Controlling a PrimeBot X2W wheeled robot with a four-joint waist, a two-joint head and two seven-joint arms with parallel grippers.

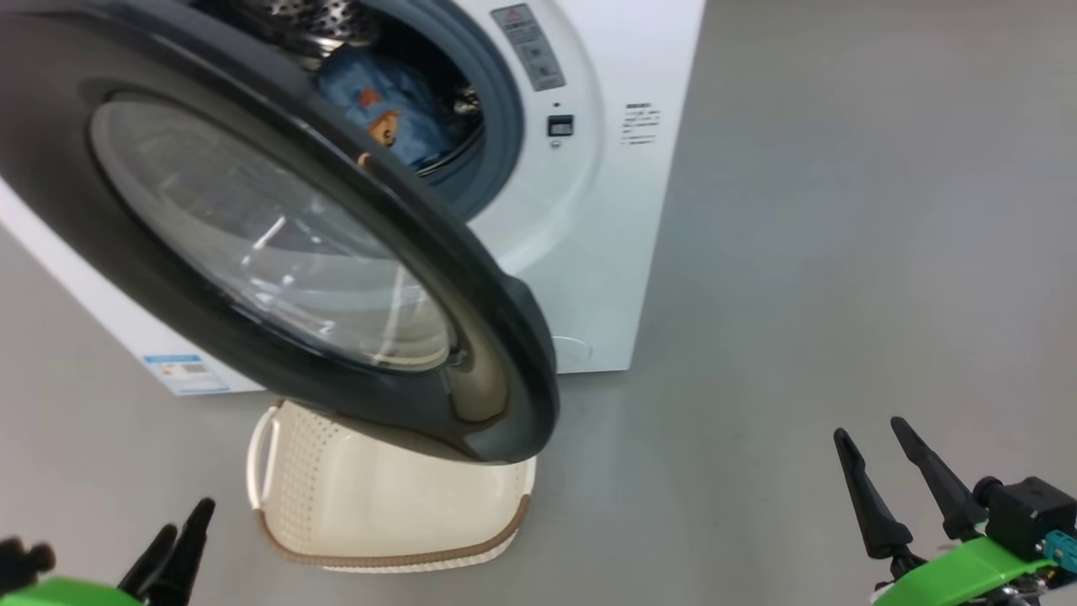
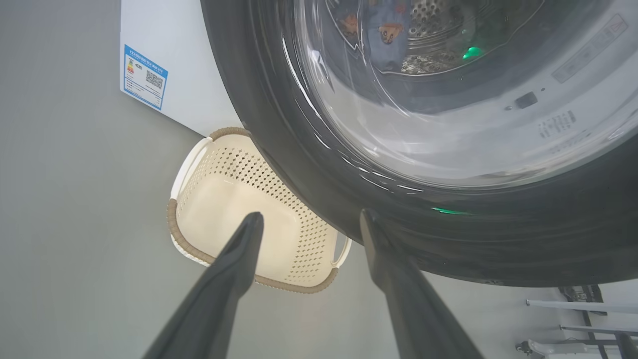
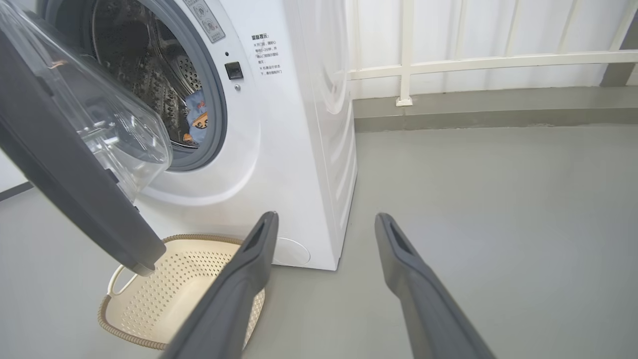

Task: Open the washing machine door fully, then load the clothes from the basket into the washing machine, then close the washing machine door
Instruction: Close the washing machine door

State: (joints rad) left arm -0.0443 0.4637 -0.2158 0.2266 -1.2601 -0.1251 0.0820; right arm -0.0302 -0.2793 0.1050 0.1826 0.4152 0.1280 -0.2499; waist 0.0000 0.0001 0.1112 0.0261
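Step in hand: closing, by the look of it (loading judged done).
Clothes: blue bear-print fabric, lying inside the drum of the washing machine.
Basket: on the floor in front of the machine, nothing seen in it, partly under the door's free edge.
Washing machine door: swung open towards the robot, hinged on the machine's left, free edge hanging above the basket.
Left fingers: spread wide, holding nothing; pointing at the door's outer face, black rim just past one tip in the left wrist view.
Right fingers: also spread wide and holding nothing; well apart from the door, out over bare floor on the right.
Key relation: door's glossy outer face turned to the left arm, so left looks nearer and better placed; push would run from that face back towards the machine front.
Risk, as a guess: curved glass and rim may let a fingertip slide off.
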